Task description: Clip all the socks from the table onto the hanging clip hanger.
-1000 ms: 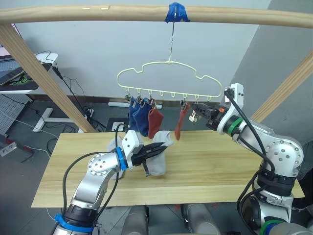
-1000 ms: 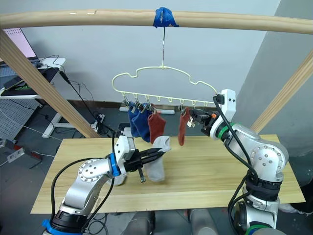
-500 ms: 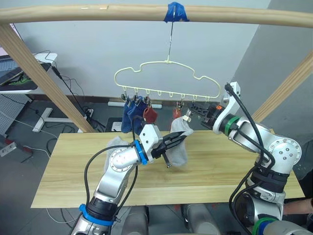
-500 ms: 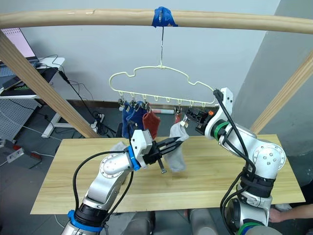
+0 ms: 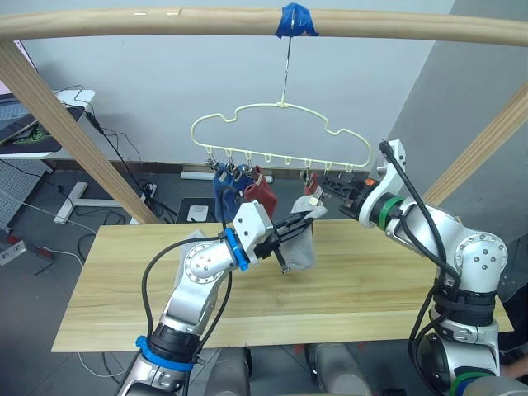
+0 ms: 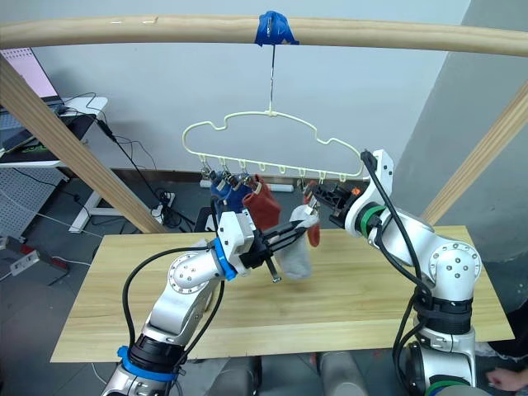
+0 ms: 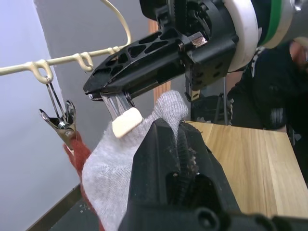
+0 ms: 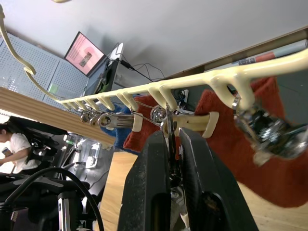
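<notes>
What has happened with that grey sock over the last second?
The left gripper has lifted the grey sock off the table and carried it up to the right gripper, which has squeezed a clip on the hanger. The blue and red socks remain clipped; the hanger has swung slightly.

Grey sock (image 7: 126,155) was matt knit cloth; clip (image 8: 169,121) shiny metal; table (image 5: 396,280) smooth pale wood.
</notes>
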`<control>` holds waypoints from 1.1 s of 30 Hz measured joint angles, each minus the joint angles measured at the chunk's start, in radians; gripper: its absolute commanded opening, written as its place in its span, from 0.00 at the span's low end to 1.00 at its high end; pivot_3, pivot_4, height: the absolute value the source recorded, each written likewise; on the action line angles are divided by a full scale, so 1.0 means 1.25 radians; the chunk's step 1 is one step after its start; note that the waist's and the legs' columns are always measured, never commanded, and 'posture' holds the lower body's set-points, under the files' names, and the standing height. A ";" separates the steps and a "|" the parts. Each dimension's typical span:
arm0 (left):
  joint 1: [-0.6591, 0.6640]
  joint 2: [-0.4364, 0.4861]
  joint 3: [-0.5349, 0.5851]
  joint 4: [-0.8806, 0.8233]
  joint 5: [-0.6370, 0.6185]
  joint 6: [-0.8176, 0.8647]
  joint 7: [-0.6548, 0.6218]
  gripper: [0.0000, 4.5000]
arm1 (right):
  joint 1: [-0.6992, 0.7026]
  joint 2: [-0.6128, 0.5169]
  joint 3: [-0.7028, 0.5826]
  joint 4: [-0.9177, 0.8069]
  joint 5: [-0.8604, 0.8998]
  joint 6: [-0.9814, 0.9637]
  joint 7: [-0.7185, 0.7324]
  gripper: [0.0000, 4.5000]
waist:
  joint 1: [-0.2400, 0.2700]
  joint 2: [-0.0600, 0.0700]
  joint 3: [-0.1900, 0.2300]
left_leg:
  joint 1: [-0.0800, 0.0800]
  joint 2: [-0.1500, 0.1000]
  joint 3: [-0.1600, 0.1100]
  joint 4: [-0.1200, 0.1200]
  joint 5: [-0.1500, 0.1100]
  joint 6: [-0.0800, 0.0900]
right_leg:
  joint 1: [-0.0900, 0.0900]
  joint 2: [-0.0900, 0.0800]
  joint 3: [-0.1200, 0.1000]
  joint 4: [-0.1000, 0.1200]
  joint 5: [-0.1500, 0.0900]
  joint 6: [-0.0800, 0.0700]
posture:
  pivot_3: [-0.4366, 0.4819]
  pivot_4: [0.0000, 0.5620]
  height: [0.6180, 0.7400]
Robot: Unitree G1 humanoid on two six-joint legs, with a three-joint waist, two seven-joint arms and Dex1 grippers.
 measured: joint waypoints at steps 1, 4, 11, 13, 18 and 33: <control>0.000 0.000 0.000 0.000 -0.001 -0.001 0.000 0.00 | 0.001 -0.004 0.004 0.000 0.005 -0.005 0.000 0.01 | 0.000 0.000 0.000 | 0.000 0.000 0.000 0.000 0.000 0.000 | 0.000 0.000 0.000 0.000 0.000 0.000 | 0.36 0.35 1.00; -0.008 0.000 0.000 0.008 -0.001 -0.005 0.000 0.00 | 0.002 -0.018 0.020 0.000 0.012 -0.027 0.000 0.01 | 0.000 0.000 0.000 | 0.000 0.000 0.000 0.000 0.000 0.000 | 0.000 0.000 0.000 0.000 0.000 -0.001 | 0.36 0.35 1.00; -0.015 0.001 0.000 0.016 -0.001 -0.006 0.000 0.00 | 0.004 -0.048 0.048 0.000 0.019 -0.053 0.009 0.01 | 0.001 0.000 0.000 | 0.000 0.000 0.000 0.000 0.000 0.000 | 0.000 0.000 0.000 -0.001 0.000 -0.001 | 0.36 0.35 1.00; -0.015 0.001 0.000 0.016 -0.001 -0.006 0.000 0.00 | 0.004 -0.057 0.053 0.000 0.019 -0.056 0.017 0.01 | 0.001 0.000 0.000 | -0.001 0.000 0.000 0.000 0.000 0.000 | 0.000 0.000 0.000 -0.001 0.000 -0.001 | 0.36 0.35 1.00; -0.015 0.001 0.000 0.017 -0.001 -0.006 -0.001 0.00 | 0.004 -0.075 0.069 0.000 0.017 -0.063 0.037 0.01 | 0.002 0.000 0.000 | -0.001 0.000 0.000 0.000 0.000 0.000 | 0.000 0.000 0.000 -0.001 0.000 -0.001 | 0.37 0.34 1.00; -0.034 -0.003 -0.001 0.030 0.001 -0.009 0.002 0.00 | 0.044 -0.145 0.091 -0.019 0.014 -0.069 0.101 0.99 | 0.004 0.000 0.000 | -0.005 0.000 0.000 0.000 0.000 0.000 | -0.001 0.000 -0.001 -0.008 0.003 0.005 | 0.35 0.32 1.00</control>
